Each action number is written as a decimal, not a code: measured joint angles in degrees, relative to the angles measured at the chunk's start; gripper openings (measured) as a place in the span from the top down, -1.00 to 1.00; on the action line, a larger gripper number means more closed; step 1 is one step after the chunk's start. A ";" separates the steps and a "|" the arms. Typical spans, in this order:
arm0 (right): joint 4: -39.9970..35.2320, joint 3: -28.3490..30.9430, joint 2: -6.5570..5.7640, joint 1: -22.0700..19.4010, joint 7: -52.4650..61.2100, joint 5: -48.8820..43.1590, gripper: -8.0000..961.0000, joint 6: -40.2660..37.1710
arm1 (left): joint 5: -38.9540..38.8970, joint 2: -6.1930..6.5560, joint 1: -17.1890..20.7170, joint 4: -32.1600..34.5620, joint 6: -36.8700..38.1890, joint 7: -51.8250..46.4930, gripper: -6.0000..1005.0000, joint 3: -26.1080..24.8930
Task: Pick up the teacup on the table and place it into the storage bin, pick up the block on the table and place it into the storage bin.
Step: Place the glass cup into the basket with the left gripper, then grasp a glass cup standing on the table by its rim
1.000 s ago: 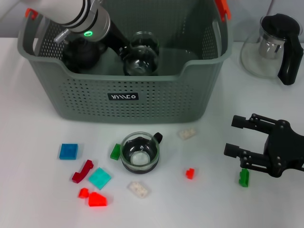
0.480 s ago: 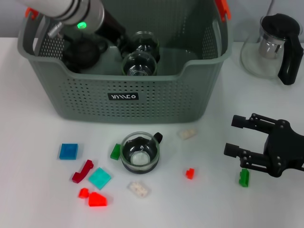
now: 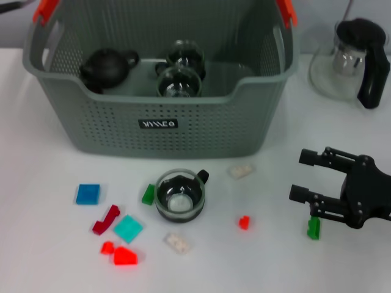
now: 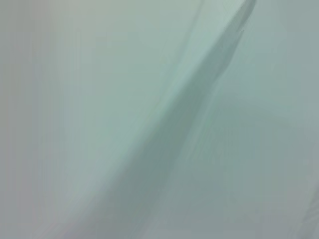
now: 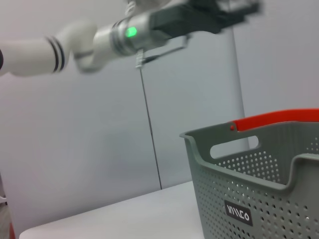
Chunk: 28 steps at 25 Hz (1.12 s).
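Grey perforated plastic storage bin [image 3: 165,131] with orange handle clips and a small black label on its front stands at the far side of the white table [image 3: 43,256]; inside it lie a dark round teapot [image 3: 107,67] at the left and two clear glass teacups, one [image 3: 186,54] farther back and one [image 3: 179,82] just in front of it. On the table just near of the bin sits a third clear glass teacup with a dark handle [image 3: 179,195], upright. Around it lie small blocks: a green block [image 3: 148,194] just to its left, a blue square block [image 3: 88,194], a dark red block [image 3: 106,220], a teal block [image 3: 127,229], two bright red blocks [image 3: 125,255] at the near left, a pale block [image 3: 178,243] near of the cup, another pale block [image 3: 240,171] to its right, and a small red block [image 3: 244,222]. The black right claw [image 3: 305,177] hovers low over the table at the right with its fingers apart, a green block [image 3: 313,228] beside it. The left claw [image 5: 234,7] shows only in the right wrist view, raised high above the bin; its fingers are partly apart. A glass pitcher with a black handle [image 3: 351,58] stands at the far right
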 joint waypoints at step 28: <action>0.00 0.42 -0.51 0.71 3.61 -2.08 -0.60 2.07 | 31.68 -7.22 11.99 4.25 11.90 21.98 0.02 20.38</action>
